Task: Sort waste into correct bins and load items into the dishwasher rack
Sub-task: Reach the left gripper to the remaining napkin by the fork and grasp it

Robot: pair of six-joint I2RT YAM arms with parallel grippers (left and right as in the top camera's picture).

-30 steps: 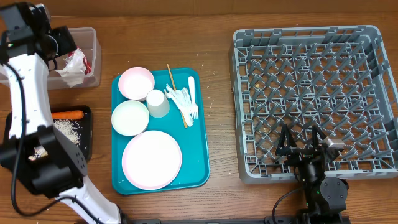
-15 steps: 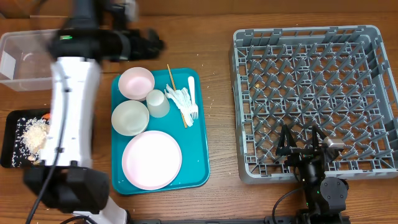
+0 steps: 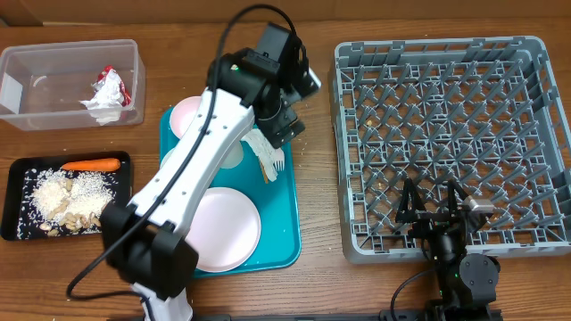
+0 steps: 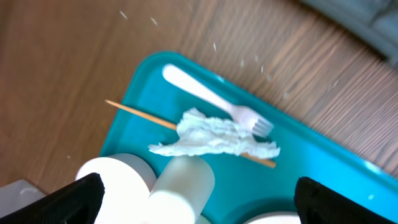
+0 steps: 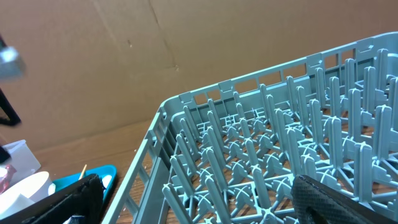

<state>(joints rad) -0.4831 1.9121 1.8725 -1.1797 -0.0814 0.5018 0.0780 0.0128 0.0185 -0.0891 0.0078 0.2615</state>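
Wooden worktop (image 3: 317,187): wrapper (image 3: 109,82) in clear tub (image 3: 27,52), scraps (image 3: 67,194) in black tray (image 3: 11,201); napkin (image 4: 214,138) and dishes (image 3: 223,234) lie on teal tray (image 3: 284,223), rack (image 3: 343,143) empty; left jaws and right jaws spread, holding nothing

Left tool (image 4: 198,200), right tool (image 5: 199,198): jaws wide.

The whole surface (image 3: 312,53) is seen from straight above. The teal tray (image 4: 323,162) is viewed closely from the left wrist; the dishwasher rack (image 5: 249,143) is viewed low, across its pegs, from the right, tray beyond.
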